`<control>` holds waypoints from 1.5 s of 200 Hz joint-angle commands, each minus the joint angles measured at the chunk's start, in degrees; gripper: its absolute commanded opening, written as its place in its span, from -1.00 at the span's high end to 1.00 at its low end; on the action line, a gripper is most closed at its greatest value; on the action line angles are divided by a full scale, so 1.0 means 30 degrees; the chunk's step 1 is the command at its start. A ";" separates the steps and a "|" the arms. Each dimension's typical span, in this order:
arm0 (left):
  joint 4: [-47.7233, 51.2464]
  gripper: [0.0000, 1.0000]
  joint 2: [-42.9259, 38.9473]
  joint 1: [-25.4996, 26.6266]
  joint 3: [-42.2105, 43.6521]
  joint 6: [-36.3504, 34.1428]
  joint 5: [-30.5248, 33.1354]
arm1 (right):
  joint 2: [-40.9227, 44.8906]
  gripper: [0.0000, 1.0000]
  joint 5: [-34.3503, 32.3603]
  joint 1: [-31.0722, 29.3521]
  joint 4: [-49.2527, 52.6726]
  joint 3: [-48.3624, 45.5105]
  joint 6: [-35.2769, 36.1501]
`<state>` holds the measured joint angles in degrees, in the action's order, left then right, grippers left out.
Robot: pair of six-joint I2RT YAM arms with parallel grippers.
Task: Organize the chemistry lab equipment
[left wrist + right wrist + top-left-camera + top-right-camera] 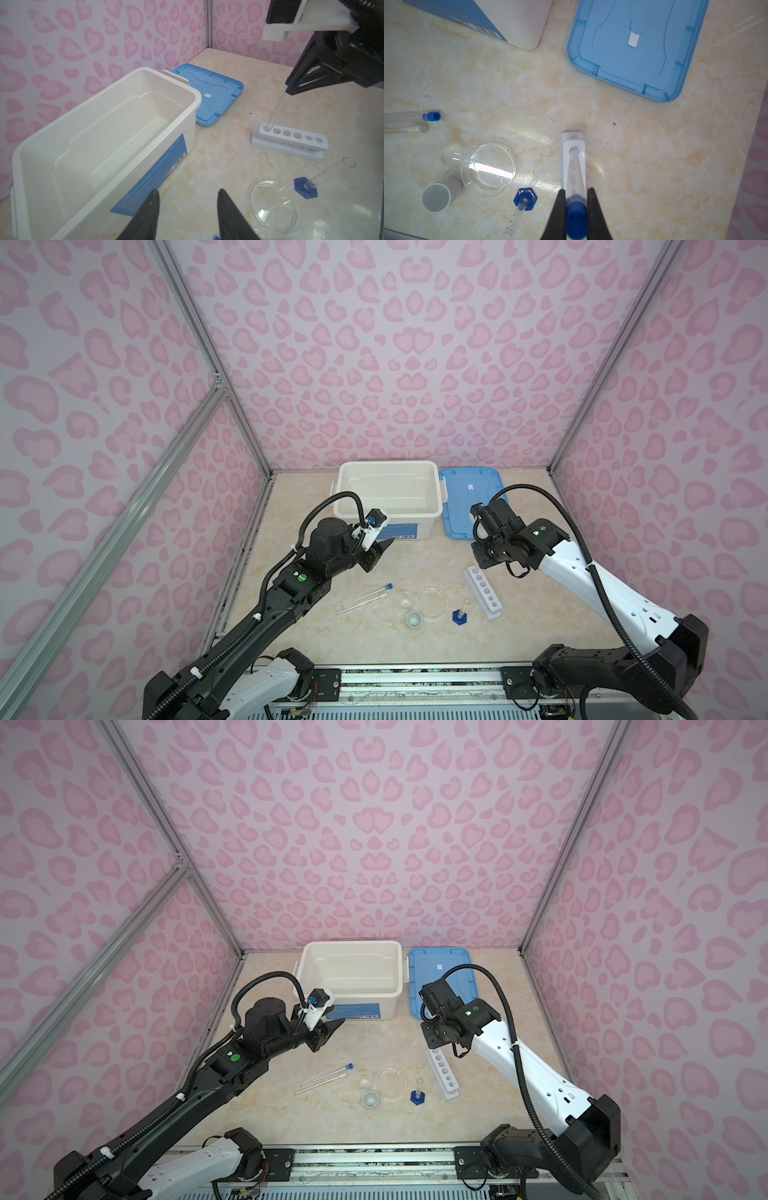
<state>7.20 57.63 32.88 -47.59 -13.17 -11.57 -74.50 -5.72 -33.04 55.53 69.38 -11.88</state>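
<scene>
Clear test tube (574, 172) faint against rack (565, 158), tip hidden in end hole.

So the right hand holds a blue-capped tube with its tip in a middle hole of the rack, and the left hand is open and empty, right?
Not quite. The tube has its tip in an end hole of the rack, not a middle one, as the left wrist view shows. The right hand does hold it; the left hand is open and empty.
</scene>
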 commanded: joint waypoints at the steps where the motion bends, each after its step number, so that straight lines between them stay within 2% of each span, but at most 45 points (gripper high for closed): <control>1: -0.0475 0.05 0.0014 -0.0012 0.0015 -0.0020 -0.0244 | -0.0095 0.92 -0.0047 0.0004 -0.0569 -0.0403 -0.0062; 213: -0.0469 0.05 0.0303 -0.0033 -0.0044 -0.0119 -0.0302 | -0.0145 0.93 -0.0102 0.0732 -0.2659 -0.2328 0.0098; 300: -0.0131 0.04 0.0260 -0.0026 -0.0244 -0.0125 -0.0244 | 0.0129 0.81 0.0333 0.0976 -0.2924 -0.2859 0.0086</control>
<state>7.22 58.63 32.84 -47.59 -13.19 -11.99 -74.11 -5.76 -30.44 45.45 61.60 -11.84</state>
